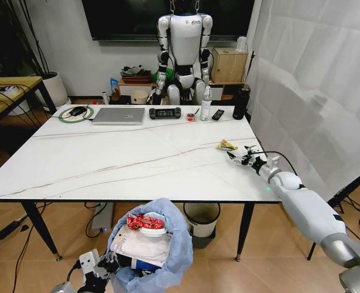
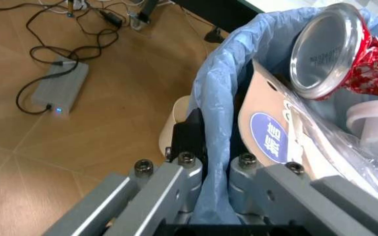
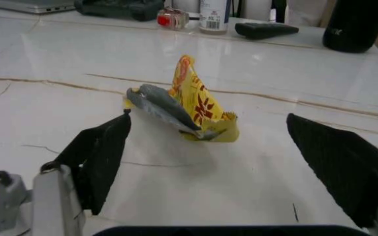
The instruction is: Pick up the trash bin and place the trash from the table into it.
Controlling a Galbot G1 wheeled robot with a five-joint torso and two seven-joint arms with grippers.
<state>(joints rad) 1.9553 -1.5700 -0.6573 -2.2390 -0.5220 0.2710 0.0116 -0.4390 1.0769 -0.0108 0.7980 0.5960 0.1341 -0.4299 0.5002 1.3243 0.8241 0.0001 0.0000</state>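
Left tool [image 2: 208, 196] grips trash bin [image 1: 176, 247] holding crushed can [image 1: 144, 221].

On the table [image 1: 137, 155] — one yellow wrapper [image 1: 227, 145], one laptop [image 1: 118, 115], one game controller [image 1: 165, 113], one clear bottle [image 1: 205, 107], one black remote [image 1: 218, 114] and one black flask [image 1: 241, 102]. One trash bin [image 1: 167, 259] holds one crushed red can [image 2: 346, 54] — beneath the table stands one cream bucket [image 1: 202, 220].

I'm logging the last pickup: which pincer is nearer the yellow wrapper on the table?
Right. The right pincer is open just short of the yellow wrapper on the table. The left pincer is down below the table's near edge, clamped on the trash bin rim.
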